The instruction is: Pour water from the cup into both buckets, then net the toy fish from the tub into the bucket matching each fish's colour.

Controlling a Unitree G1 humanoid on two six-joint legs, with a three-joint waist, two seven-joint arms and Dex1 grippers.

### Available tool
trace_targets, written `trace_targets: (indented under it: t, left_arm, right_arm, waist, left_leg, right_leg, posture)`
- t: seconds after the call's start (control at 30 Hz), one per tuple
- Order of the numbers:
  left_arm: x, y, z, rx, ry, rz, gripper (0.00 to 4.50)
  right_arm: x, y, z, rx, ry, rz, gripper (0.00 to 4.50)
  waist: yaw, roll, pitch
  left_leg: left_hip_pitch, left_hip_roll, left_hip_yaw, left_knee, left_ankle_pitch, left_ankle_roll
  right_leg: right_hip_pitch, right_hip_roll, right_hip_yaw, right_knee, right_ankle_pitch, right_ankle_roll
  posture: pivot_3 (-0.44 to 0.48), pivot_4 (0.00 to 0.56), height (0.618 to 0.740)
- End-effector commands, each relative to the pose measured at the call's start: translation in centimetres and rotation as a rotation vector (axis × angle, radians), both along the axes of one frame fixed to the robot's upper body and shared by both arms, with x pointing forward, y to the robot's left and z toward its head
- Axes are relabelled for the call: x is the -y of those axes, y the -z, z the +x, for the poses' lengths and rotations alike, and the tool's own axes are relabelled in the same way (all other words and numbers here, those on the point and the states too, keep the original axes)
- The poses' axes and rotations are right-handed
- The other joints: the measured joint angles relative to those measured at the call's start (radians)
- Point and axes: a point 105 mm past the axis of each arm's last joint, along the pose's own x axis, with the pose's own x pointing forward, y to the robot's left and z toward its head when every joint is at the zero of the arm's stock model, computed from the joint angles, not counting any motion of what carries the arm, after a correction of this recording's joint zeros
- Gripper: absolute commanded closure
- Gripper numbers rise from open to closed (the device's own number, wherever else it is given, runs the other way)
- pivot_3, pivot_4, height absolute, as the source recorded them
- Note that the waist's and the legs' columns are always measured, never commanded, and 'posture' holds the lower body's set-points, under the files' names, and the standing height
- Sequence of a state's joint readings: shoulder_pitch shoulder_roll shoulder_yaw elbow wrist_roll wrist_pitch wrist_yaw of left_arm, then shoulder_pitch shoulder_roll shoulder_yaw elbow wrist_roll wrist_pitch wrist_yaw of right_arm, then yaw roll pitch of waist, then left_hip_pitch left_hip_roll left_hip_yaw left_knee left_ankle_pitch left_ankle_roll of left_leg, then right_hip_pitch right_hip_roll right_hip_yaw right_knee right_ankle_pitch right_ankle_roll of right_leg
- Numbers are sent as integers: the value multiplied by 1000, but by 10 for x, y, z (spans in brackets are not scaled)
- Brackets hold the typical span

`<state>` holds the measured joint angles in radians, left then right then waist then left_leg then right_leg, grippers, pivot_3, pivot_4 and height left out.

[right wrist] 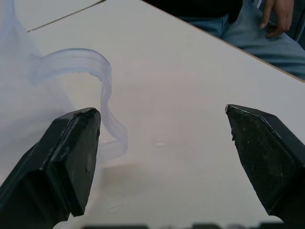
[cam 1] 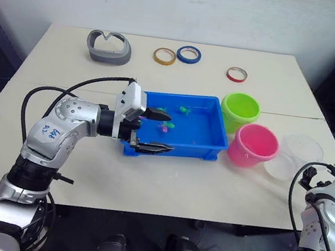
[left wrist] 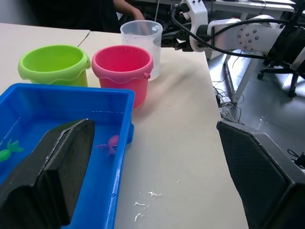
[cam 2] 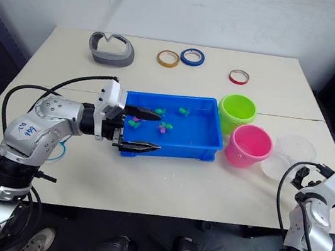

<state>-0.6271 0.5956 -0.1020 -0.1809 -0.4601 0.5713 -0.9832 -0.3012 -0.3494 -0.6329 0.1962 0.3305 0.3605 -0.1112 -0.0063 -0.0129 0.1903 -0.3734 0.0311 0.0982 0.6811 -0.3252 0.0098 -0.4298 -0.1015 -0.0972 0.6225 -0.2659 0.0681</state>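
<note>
- Our left gripper (cam 1: 153, 132) is at the near-left corner of the blue tub (cam 1: 206, 145), fingers spread wide and holding nothing: one black finger reaches in over the water, the other lies outside along the tub's front wall.
- In the tub we see small toy fish: a green one (cam 1: 185, 110) toward the far side and a magenta one (cam 1: 166, 127) nearer the gripper; the left wrist view shows a pink fish (left wrist: 111, 143) close to the tub's corner wall.
- The lime green bucket (cam 1: 240, 111) stands just beside the tub's far-right corner, and the pink bucket (cam 1: 253, 145) touches or nearly touches it on the near side.
- The clear cup (cam 1: 293, 157) stands upright just right of the pink bucket, near the table (cam 1: 289, 81) edge.
- Our right gripper (right wrist: 162, 143) is spread open with nothing between its fingers; the cup's clear handle sits right by one finger.
- Blue handwriting marks our left forearm (cam 1: 52, 131), but we cannot read it.
- Along the far side lie a grey curved holder (cam 1: 109, 47) and yellow (cam 1: 164, 55), blue (cam 1: 189, 54) and red (cam 1: 237, 74) tape rings.
- A person's hand (right wrist: 279, 16) rests on a jeans-clad leg beyond the table.
</note>
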Motion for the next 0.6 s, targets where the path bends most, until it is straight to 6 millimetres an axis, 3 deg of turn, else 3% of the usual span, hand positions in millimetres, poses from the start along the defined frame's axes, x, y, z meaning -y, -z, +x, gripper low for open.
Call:
trace_targets:
  t: [0.03,0.27,0.6]
  left_arm:
    - [-1,-5,-1,37,4,-5,0]
    - [-1,-4,-1,41,8,-4,0]
    - [1,-4,0,44,14,-4,0]
  right_arm:
    - [8,-21,-1,60,23,-69,852]
    - [8,-26,-4,83,29,-77,4428]
    - [8,-27,-8,95,22,-82,4470]
  waist:
    - [0,0,0]
    - [2,0,0]
    - [3,0,0]
  left_leg:
    - [0,0,0,0,0,0]
    - [0,0,0,0,0,0]
    - [1,0,0,0,0,0]
  right_leg:
    - [0,0,0,0,0,0]
    - [0,0,0,0,0,0]
    - [1,-2,1,0,0,0]
  posture:
    - [0,150,713]
    - [0,150,713]
    - [0,150,713]
